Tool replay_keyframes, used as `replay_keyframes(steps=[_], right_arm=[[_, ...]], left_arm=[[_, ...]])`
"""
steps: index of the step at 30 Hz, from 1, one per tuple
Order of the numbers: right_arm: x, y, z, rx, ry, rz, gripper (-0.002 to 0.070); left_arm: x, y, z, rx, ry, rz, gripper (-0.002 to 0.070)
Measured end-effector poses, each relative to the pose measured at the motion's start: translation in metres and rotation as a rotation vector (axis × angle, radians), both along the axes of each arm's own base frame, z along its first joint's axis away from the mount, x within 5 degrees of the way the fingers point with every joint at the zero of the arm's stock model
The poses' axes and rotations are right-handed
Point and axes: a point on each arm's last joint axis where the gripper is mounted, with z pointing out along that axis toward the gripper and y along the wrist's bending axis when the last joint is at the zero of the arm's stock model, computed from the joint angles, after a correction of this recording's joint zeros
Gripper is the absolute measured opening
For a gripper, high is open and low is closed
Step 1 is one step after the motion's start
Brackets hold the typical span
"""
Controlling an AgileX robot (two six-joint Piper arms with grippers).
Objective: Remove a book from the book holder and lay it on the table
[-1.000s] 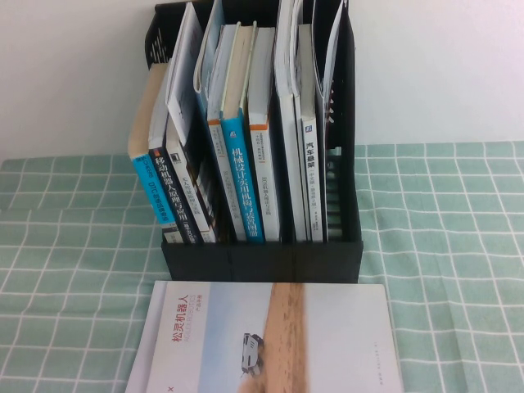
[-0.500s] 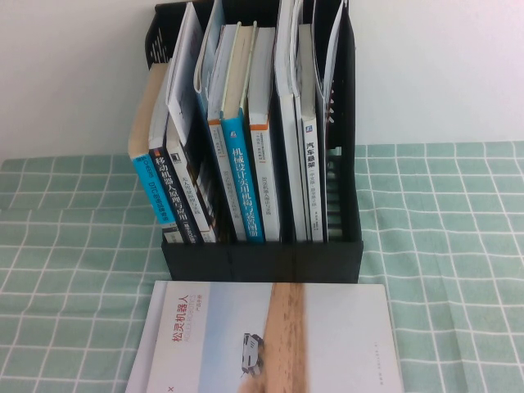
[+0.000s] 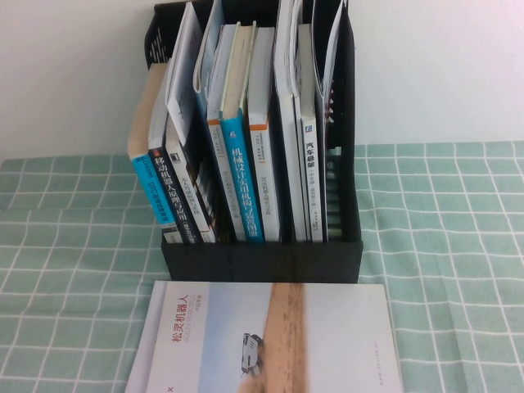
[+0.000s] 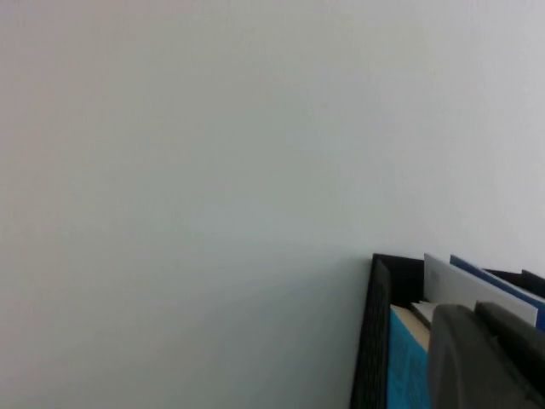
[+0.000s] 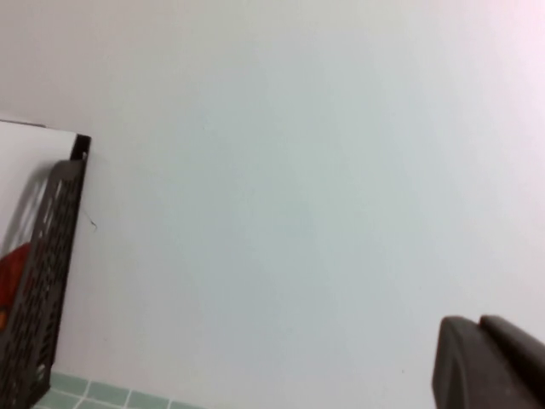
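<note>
The black book holder point(image 3: 262, 258) stands upright at the middle of the table point(image 3: 442, 246), full of upright books. The book point(image 3: 329, 74) is a thin white softcover standing in the rightmost slot. In the right wrist view its white cover with a red shape point(image 5: 21, 170) shows behind the holder's mesh side wall point(image 5: 43, 273). Neither gripper shows in the high view. My left gripper point(image 4: 477, 317) is shut and empty, off the holder's left wall point(image 4: 375, 341). My right gripper point(image 5: 479, 328) is shut and empty, well right of the holder.
A pale book with a tan stripe and a small white car point(image 3: 270, 340) lies flat on the table right in front of the holder. Books with blue, black and white spines fill the left and middle slots. A white wall stands behind.
</note>
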Motion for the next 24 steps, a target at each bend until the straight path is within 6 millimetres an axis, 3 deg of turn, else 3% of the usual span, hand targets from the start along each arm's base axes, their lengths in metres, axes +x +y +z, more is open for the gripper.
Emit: replay_keyframes(steps=[6,10,15,19,24], right_arm=[[-0.015,-0.006,0.035,0.132,0.132,-0.039,-0.0002],[-0.019,-0.006,0.055,0.113,0.228,-0.048,-0.0002],[-0.013,0.0,0.073,-0.015,0.389,0.0,-0.0002],[0.001,0.007,0.074,-0.157,0.528,0.083,-0.0002],[0.021,0.013,0.059,-0.287,0.733,0.182,-0.0002]], left_arm=[[-0.008,0.002,0.043,0.156,0.071,0.062,-0.0003],[-0.001,0.003,0.055,0.298,0.073,0.103,-0.0003],[0.012,0.001,0.062,0.241,0.064,0.072,-0.0003],[0.029,0.0,0.07,0.212,0.119,0.056,-0.0003],[0.049,-0.002,0.088,0.168,0.172,0.015,-0.0003]])
